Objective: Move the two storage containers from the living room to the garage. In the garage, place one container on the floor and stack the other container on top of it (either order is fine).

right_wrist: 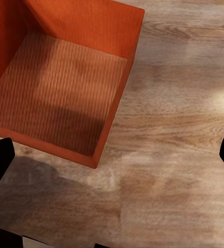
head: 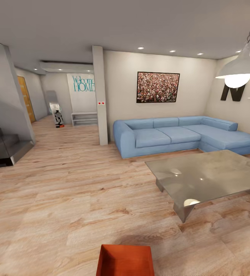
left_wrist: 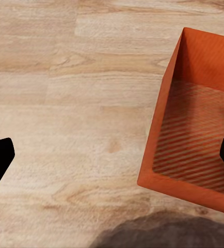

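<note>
Since the orange bin [head: 125, 260] sits on the wood floor [head: 71, 199] between your two wide-spread, empty grippers, lower both evenly and clamp its opposite walls

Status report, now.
Both grippers open, empty. One orange container on living-room wood floor, directly ahead, between grippers. Coffee table stands ahead right.

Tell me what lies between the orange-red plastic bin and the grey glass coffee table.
Only bare light wood plank floor separates the orange-red plastic bin from the grey glass coffee table, as the head view shows.
</note>
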Controlling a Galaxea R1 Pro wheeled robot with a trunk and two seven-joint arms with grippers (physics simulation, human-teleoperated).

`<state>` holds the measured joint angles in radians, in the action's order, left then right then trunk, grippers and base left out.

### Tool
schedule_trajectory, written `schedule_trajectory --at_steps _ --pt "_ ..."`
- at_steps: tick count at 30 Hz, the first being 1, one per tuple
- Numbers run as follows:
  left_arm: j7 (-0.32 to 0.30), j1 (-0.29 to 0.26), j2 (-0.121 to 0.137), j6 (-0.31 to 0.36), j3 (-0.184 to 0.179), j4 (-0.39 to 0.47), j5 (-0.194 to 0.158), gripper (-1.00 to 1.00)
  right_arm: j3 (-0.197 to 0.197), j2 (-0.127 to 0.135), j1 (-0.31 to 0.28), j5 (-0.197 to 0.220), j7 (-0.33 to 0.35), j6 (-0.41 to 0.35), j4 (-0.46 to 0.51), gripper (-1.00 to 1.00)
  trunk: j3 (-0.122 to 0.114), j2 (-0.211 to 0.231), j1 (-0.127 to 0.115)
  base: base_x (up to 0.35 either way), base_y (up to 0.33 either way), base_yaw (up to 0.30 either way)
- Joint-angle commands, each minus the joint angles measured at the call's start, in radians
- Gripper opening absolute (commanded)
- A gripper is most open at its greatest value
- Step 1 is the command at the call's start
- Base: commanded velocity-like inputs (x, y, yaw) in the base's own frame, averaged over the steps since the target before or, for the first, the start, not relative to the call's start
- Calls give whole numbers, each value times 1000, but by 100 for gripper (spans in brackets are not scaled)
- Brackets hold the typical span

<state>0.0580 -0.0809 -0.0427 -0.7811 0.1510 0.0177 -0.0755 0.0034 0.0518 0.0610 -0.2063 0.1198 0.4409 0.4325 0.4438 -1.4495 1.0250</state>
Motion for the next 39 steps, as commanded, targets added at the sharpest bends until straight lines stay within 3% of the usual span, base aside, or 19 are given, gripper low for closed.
schedule_trajectory --at_steps 1,36,39 --pt "0 0 0 -3 -4 0 -7 100 0 0 0 -1 3 1 2 100 1 0 0 0 0 -4" --pt "-1 0 0 -3 -4 -1 -2 100 -4 0 0 8 3 2 2 100 1 0 0 0 0 0" --pt "-9 0 1 3 -2 1 -16 100 -4 0 0 9 3 -1 2 100 1 0 0 0 0 0"
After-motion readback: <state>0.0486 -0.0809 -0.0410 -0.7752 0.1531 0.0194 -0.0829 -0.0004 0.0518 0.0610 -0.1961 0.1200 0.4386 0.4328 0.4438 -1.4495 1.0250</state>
